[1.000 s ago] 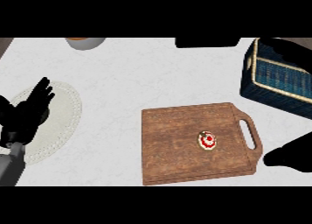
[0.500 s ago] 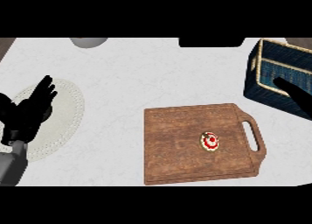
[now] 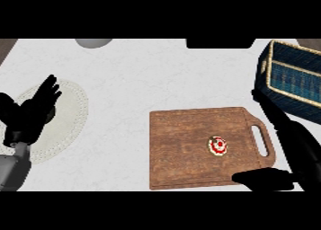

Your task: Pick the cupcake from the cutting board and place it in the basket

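Head view: cupcake sits right of centre on cutting board. Right hand spread wide, empty, beside board handle. Close from above, then lift toward basket.

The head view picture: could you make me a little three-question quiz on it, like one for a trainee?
1. True or false: the cupcake already lies in the basket.
2. Which hand is nearer the cupcake? A) the left hand B) the right hand
3. Fill in: the left hand rests open over a pale round ____.

Key:
1. False. It sits on the cutting board, toward the handle side.
2. B. The right hand is by the board's handle edge, with straight fingers and not touching the cupcake; the left is far off at the view's left.
3. Placemat.
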Motion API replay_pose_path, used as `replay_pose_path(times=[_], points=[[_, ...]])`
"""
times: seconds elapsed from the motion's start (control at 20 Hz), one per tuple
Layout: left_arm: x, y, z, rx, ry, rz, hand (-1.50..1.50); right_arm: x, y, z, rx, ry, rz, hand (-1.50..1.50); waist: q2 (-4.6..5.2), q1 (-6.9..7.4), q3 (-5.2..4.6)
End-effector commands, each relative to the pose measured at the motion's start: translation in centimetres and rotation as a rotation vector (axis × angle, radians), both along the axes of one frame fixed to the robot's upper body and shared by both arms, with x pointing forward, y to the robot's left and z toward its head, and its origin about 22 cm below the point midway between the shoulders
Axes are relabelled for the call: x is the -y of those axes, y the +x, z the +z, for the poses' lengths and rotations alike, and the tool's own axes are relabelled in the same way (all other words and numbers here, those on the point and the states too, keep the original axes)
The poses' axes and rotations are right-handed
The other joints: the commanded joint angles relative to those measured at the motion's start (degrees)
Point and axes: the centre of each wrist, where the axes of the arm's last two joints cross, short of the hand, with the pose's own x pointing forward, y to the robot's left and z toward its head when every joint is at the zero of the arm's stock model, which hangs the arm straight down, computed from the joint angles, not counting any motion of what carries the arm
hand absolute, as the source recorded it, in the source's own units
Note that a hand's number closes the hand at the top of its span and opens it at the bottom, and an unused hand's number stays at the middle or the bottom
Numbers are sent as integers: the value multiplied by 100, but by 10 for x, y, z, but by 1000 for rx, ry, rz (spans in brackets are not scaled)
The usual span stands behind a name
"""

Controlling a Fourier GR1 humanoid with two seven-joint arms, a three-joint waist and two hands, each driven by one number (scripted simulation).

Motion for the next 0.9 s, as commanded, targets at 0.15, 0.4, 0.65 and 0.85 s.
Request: replay_pose_path(times=[0.15, 0.4, 0.65, 0.85], points=[[-11, -2, -1, -12, 16, -11, 0, -12, 14, -49, -18, 10, -21, -150, -2, -7, -4], [5, -15, -7, 2, 11, 16, 0, -21, 34, -81, -129, -21, -3, -150, -5, 31, -3], [2, -4, 0, 6, -1, -5, 0, -11, 27, -88, -162, -57, -2, -150, -7, -10, -4], [-18, -5, -4, -5, 12, 2, 0, 4, 11, -71, -131, -65, 12, -150, -10, -27, -5]])
